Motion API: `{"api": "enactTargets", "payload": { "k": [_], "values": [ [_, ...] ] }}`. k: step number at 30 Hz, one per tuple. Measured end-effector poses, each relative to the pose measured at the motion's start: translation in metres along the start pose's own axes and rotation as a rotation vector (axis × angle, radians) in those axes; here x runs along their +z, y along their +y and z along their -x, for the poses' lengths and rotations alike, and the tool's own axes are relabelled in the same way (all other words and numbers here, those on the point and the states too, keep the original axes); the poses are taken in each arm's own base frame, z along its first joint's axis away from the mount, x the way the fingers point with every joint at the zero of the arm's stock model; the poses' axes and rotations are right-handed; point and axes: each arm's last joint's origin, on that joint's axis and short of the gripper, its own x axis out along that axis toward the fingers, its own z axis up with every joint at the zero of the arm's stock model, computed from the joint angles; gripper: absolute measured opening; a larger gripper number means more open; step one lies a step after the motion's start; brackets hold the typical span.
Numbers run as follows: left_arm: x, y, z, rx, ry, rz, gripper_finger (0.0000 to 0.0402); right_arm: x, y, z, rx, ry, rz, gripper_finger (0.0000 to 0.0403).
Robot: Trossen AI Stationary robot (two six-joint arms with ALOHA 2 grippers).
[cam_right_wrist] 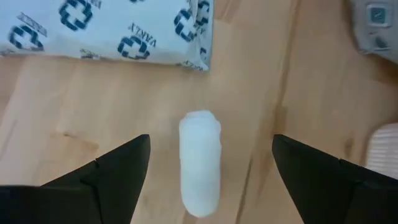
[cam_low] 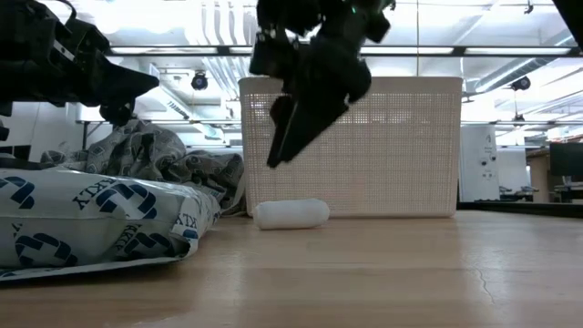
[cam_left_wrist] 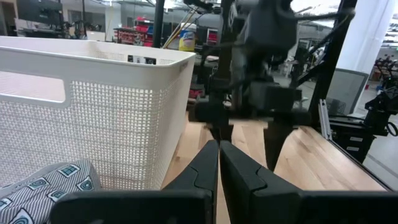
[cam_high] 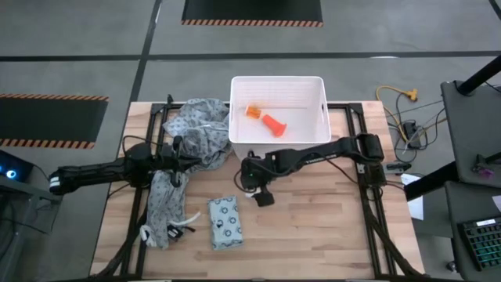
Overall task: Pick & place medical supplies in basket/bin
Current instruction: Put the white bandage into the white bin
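Note:
The white perforated bin [cam_high: 278,86] stands at the table's far middle. In it lie an orange tapered piece [cam_high: 274,124] and a smaller orange item [cam_high: 253,111]. A white capsule-shaped roll [cam_right_wrist: 200,163] lies on the wood just in front of the bin [cam_low: 346,146], also seen in the low view [cam_low: 291,214]. My right gripper [cam_right_wrist: 211,140] hangs open above it, one finger to each side, clear of it [cam_low: 278,150]. The pale-green packet with dark rings [cam_high: 225,222] lies flat nearer the near edge. My left gripper [cam_left_wrist: 219,155] is shut and raised above the patterned cloth [cam_high: 192,129].
A crumpled grey patterned cloth [cam_low: 155,150] lies left of the bin and trails toward the near edge [cam_high: 163,205], with small white bits [cam_high: 186,222] beside it. Bare wood [cam_high: 329,227] lies right of the packet. Black frame rails [cam_high: 368,196] run along both table sides.

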Motion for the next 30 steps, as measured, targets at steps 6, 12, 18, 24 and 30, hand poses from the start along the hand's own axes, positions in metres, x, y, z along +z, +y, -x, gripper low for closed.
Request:
{"api": "enactTargets", "payload": {
  "k": [6,12,18,24,30],
  "values": [
    [0.0,0.0,0.0,-0.001,0.0,0.0,0.0,-0.02,0.001,-0.02,-0.005,-0.025,0.002,0.0328],
    [0.0,0.0,0.0,0.0,0.0,0.0,0.0,-0.041,0.003,-0.035,-0.001,0.005,0.012,0.0327],
    [0.0,0.0,0.0,0.0,0.0,0.0,0.0,-0.054,0.005,-0.042,0.001,0.017,-0.008,0.0327],
    [0.0,0.0,0.0,0.0,0.0,0.0,0.0,-0.055,0.005,-0.043,-0.011,0.012,-0.011,0.0327],
    [0.0,0.0,0.0,0.0,0.0,0.0,0.0,-0.055,0.004,-0.043,-0.029,0.01,-0.066,0.0326]
  ]
}}
